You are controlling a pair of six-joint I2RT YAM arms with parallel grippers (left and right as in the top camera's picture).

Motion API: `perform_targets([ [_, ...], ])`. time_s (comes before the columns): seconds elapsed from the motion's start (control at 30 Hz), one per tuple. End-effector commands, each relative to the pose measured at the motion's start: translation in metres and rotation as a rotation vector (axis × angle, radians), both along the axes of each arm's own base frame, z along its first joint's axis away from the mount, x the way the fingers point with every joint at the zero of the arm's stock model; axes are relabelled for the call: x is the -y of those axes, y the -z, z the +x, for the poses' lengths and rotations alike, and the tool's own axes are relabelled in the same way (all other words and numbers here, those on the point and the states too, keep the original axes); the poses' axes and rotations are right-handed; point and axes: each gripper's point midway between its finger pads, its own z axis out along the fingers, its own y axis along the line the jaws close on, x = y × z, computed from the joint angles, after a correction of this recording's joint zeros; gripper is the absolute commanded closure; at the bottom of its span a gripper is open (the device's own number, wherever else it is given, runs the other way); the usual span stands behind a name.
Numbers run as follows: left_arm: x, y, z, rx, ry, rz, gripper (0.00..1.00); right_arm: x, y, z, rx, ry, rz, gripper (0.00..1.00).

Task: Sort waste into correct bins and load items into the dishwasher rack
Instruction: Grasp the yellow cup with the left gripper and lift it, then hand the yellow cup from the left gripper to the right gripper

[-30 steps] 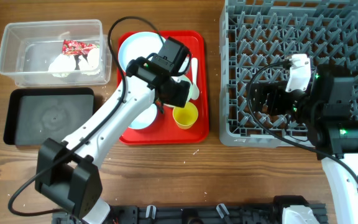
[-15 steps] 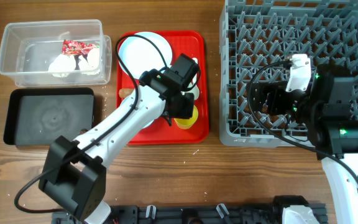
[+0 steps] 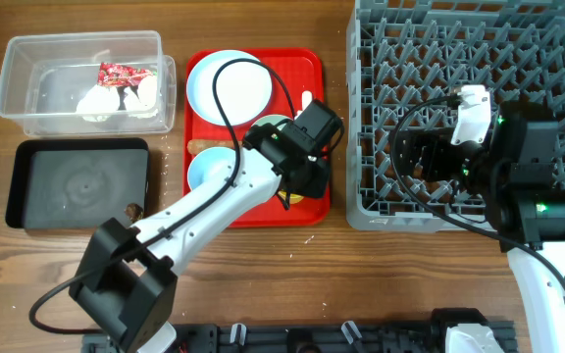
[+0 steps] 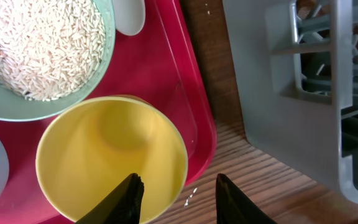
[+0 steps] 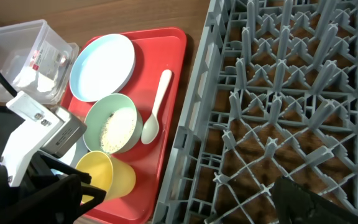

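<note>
Two bins: both left of the red tray (image 3: 307, 69); the clear tub (image 3: 18, 108) is level with its far end and the black tray (image 3: 77, 186) with its near end.
Tub contents: a red wrapper (image 3: 121, 73) and white tissue (image 3: 106, 101).
Brown lump (image 3: 130, 208): in the black tray's corner closest to the red tray.
Sausage stick (image 3: 209, 147): on the red tray, at its left edge.
Blue bowl (image 3: 207, 170): on the red tray, near-left part.
Plate (image 3: 229, 83): on the red tray, far end.
Green bowl (image 4: 17, 109): mid red tray, holding rice (image 4: 42, 43).
Spoon (image 5: 157, 106): on the red tray, along its right side.
Yellow cup (image 4: 104, 155): upright in the red tray's near-right corner.
Left gripper (image 4: 176, 202): fingers apart, one inside the cup's mouth, the other outside over the red tray's right rim; the cup wall is not pinched.
Rack (image 3: 371, 211): just right of the red tray, not touching it.
Right gripper (image 3: 405, 157): above the rack, right of the red tray; its fingers are wide open.
</note>
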Motion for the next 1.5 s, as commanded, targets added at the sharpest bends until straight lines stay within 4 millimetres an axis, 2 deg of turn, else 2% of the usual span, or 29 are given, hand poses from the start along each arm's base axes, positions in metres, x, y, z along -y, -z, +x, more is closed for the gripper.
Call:
perform_targets([
  [0.0,-0.003,0.017,0.0,-0.016,0.018,0.041,0.62,-0.001,-0.009,0.003,0.017,0.002,0.019,0.0],
  [0.1,-0.005,0.022,0.003,-0.01,0.01,0.066,0.61,-0.001,-0.009,0.003,0.015,0.006,0.024,0.0],
  [0.2,-0.019,0.023,0.013,0.024,-0.071,0.115,0.62,-0.001,-0.008,0.003,0.015,0.006,0.023,0.0],
  [0.33,-0.032,0.0,0.022,0.029,-0.116,0.107,0.65,-0.001,-0.004,0.006,0.003,0.006,0.023,0.0],
  [0.43,-0.043,-0.012,0.029,0.047,-0.151,0.09,0.62,-0.002,0.001,0.009,-0.017,0.004,0.028,0.0],
  [0.7,-0.062,-0.011,0.037,0.027,-0.204,0.097,0.6,-0.004,0.015,0.015,-0.068,0.008,0.046,0.0],
  [0.77,-0.07,-0.011,0.04,0.021,-0.231,0.099,0.57,-0.004,0.017,0.017,-0.072,0.008,0.047,0.0],
  [0.8,-0.077,-0.011,0.043,0.011,-0.265,0.101,0.52,-0.005,0.017,0.017,-0.074,0.003,0.052,0.0],
  [1.0,-0.1,0.0,0.052,-0.011,-0.355,0.11,0.5,-0.005,0.019,0.017,-0.079,0.003,0.051,0.0],
  [1.13,-0.104,0.023,0.048,-0.05,-0.356,0.144,0.5,-0.005,0.019,0.017,-0.084,0.004,0.052,0.0],
  [1.2,-0.104,0.028,0.045,-0.075,-0.353,0.153,0.52,-0.005,0.019,0.017,-0.083,0.003,0.051,0.0],
  [1.47,-0.099,0.037,0.03,-0.152,-0.335,0.136,0.62,-0.005,0.019,0.016,-0.084,0.003,0.052,0.0],
])
